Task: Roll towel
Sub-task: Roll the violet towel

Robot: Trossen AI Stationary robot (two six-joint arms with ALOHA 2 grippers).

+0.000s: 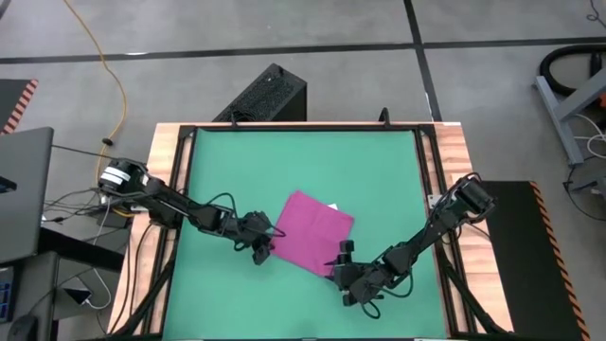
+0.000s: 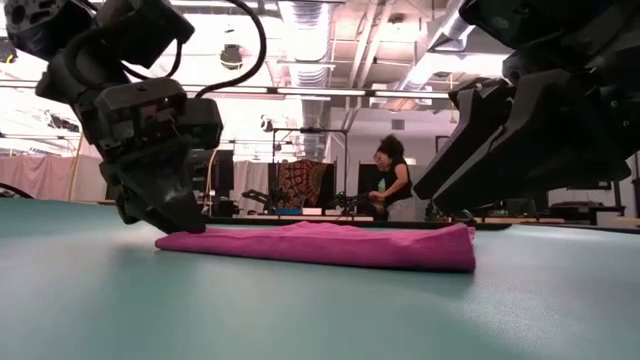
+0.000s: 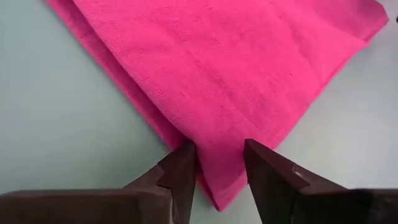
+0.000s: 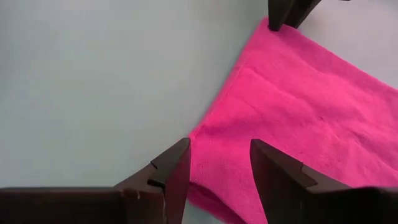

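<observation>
On the green mat, both open, empty grippers, left gripper and right gripper, straddle adjacent near corners of the folded towel, the left one closer.

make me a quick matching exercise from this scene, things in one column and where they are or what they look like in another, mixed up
Things:
1. towel
2. left end effector
3. right end effector
4. green mat

Descriptions:
A. covers the table top under everything
B. magenta, lying flat, folded
C. at the towel's left-hand corner in the high view
D. at the towel's near corner, on the right arm's side

Pairs: 1-B, 2-C, 3-D, 4-A
</observation>
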